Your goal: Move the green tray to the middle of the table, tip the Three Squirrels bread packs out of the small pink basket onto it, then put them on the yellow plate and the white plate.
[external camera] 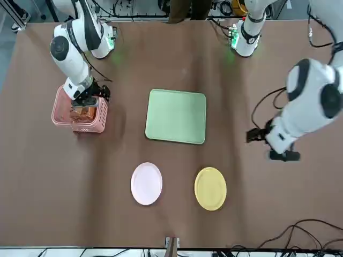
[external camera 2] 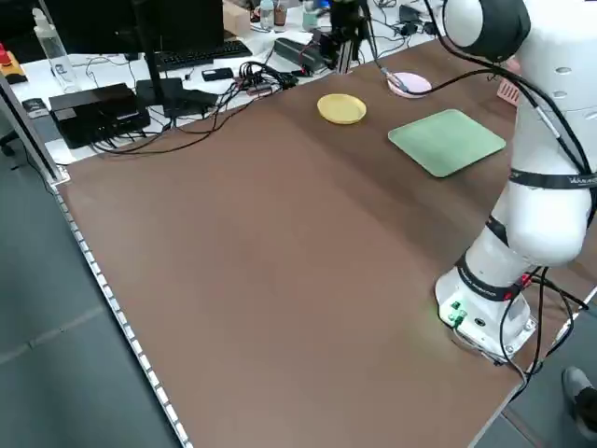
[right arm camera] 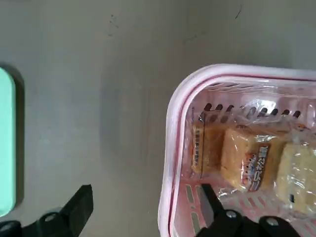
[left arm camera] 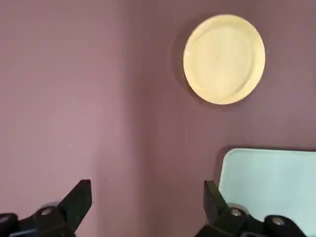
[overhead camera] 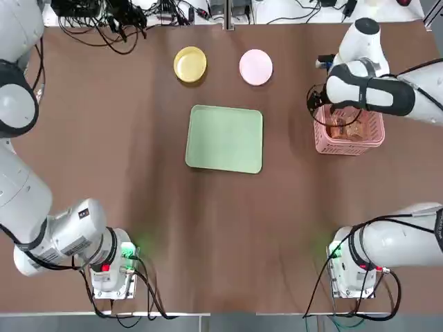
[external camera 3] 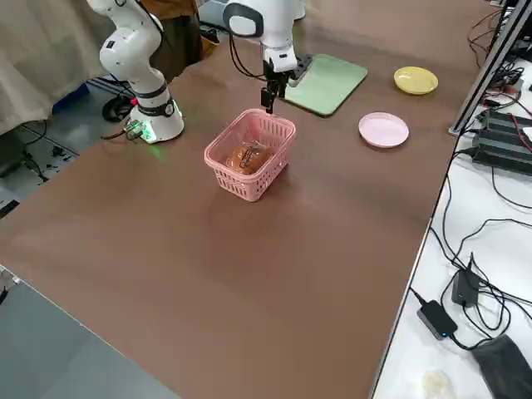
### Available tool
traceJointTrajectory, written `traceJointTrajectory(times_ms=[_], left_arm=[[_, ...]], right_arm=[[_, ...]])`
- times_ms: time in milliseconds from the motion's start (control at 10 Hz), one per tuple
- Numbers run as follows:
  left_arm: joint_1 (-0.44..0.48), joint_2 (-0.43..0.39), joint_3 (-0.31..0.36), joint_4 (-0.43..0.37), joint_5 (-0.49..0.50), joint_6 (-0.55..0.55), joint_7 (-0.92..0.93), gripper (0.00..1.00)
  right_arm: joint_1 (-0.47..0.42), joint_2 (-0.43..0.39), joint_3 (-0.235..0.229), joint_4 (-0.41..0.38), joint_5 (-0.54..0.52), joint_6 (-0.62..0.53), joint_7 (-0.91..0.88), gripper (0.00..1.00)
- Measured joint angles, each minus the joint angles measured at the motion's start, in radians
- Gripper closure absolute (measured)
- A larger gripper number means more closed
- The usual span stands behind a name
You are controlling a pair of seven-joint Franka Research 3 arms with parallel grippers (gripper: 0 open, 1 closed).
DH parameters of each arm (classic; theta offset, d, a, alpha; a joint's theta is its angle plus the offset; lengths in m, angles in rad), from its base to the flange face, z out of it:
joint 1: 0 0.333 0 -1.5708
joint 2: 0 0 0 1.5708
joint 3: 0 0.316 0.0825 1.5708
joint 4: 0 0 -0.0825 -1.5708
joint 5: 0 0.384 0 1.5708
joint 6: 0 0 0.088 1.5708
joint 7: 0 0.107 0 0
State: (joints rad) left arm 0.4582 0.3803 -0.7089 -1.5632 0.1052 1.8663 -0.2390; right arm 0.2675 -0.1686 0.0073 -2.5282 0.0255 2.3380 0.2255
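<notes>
Green tray (overhead camera: 224, 138) lies flat near the middle of the table (overhead camera: 228, 235), on your side of the yellow plate (overhead camera: 190, 64) and the white plate (overhead camera: 256, 67). Your left arm (overhead camera: 86, 225) reaches along the left side of the table; its gripper, the left gripper (left arm camera: 147, 190), points down above the tabletop, to the left of the tray. Its fingers are apart and hold nothing. Your right arm (overhead camera: 415, 97) folds back inward from the right; the right gripper (right arm camera: 147, 191) points down over the tray-side rim of the small pink basket (overhead camera: 349, 149). Its fingers are apart, unloaded: one overlies the basket interior, the other the tabletop outside the wall. The Three Squirrels bread packs (right arm camera: 252, 158) lie inside the basket, which stands upright to the right of the tray. Note the bare strip of tabletop between tray and basket, and the broad bare area between the tray and the arm bases. The tray edge and both plate rims are apart from one another.
</notes>
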Motion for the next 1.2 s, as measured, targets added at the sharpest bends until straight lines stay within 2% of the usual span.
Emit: traceJointTrajectory(times_ms=[200, 400, 500, 600, 800, 900, 1100, 1200], left_arm=[[0.027, 0.001, 0.005, 0.077, 0.029, -0.059, 0.005, 0.00], [0.015, 0.000, 0.017, 0.129, 0.044, -0.088, 0.003, 0.00], [-0.047, -0.006, 0.092, 0.147, 0.044, -0.089, 0.001, 0.00], [-0.173, -0.024, 0.250, 0.162, 0.019, -0.090, 0.002, 0.00], [-0.414, -0.084, 0.559, 0.174, -0.101, -0.092, 0.003, 0.00], [-0.475, -0.125, 0.653, 0.174, -0.138, -0.098, 0.018, 0.00], [-0.501, -0.203, 0.698, 0.147, -0.156, -0.119, 0.063, 0.00], [-0.506, -0.237, 0.700, 0.115, -0.156, -0.121, 0.071, 0.00]], right_arm=[[0.000, 0.030, -0.004, -0.011, 0.000, 0.019, 0.001, 0.04], [-0.001, 0.071, -0.006, -0.013, 0.000, 0.047, 0.002, 0.06], [-0.002, 0.099, -0.006, -0.015, 0.000, 0.076, 0.002, 0.07], [-0.002, 0.128, -0.007, -0.016, 0.000, 0.097, 0.003, 0.08], [-0.004, 0.162, -0.007, -0.016, 0.000, 0.111, 0.005, 0.11], [-0.009, 0.168, -0.008, -0.016, 0.000, 0.112, 0.005, 0.12], [-0.014, 0.175, -0.008, -0.016, 0.000, 0.110, 0.006, 0.22], [-0.015, 0.176, -0.009, -0.016, 0.000, 0.108, 0.006, 0.33]])
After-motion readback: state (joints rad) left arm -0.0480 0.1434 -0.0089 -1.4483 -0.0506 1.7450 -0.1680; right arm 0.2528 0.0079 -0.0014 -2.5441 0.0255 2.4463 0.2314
